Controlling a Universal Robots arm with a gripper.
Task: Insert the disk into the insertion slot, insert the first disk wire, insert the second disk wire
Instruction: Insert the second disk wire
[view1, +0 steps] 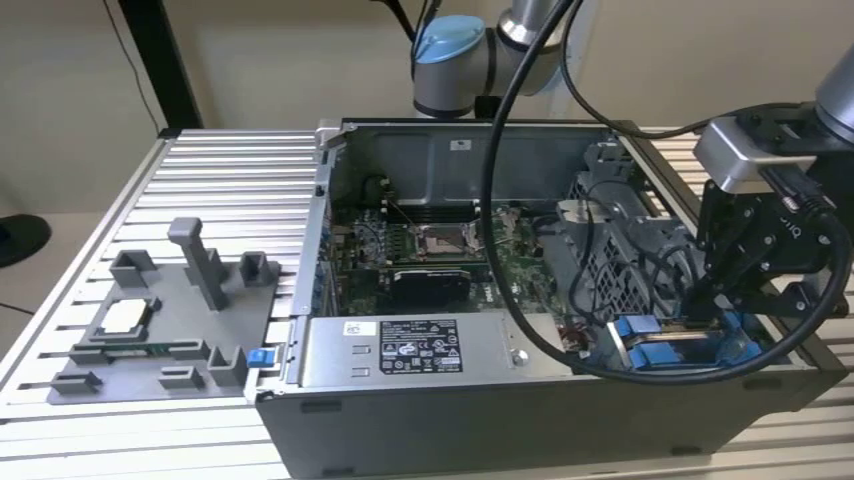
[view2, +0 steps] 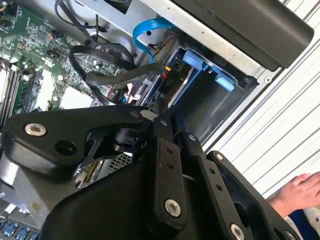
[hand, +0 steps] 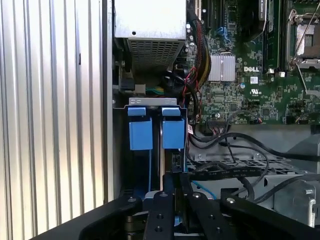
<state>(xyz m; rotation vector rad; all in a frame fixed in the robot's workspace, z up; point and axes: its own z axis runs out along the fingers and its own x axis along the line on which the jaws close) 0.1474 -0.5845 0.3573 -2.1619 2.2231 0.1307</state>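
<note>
Because the computer case (view1: 534, 420) lies open on the ribbed metal table (view1: 227, 170), the arm can come to the drive bay from above. In the exterior view the gripper (view1: 714, 310) hangs at the lower right of the frame, directly over the insertion slot (view1: 747, 345), which sits in the corner of the case beside the grey power-supply box (view1: 400, 350).

In the second wrist view the disk (view2: 181, 89) seems to stand on its thin edge inside the slot, with its silver side showing between the grey walls. I judge that it is already down between the rails, because the two blue tabs (hand: 140, 132) of the carriers are level with each other at the mouth of the bay. How deep it sits I cannot say.

The gripper is low and very near the top of the disk, in line with it. Whether it pinches the disk or only stands above it I cannot tell, since its own body hides the contact.

The black cables (view2: 100, 65) and a blue flat cable (view2: 145, 30) lie loose over the perforated cage next to the bay, probably so that the way down is free. I cannot see whether any wire is plugged into the disk.

A person's hand (view2: 300, 192) rests on the table outside the case, well apart from the gripper.
</note>
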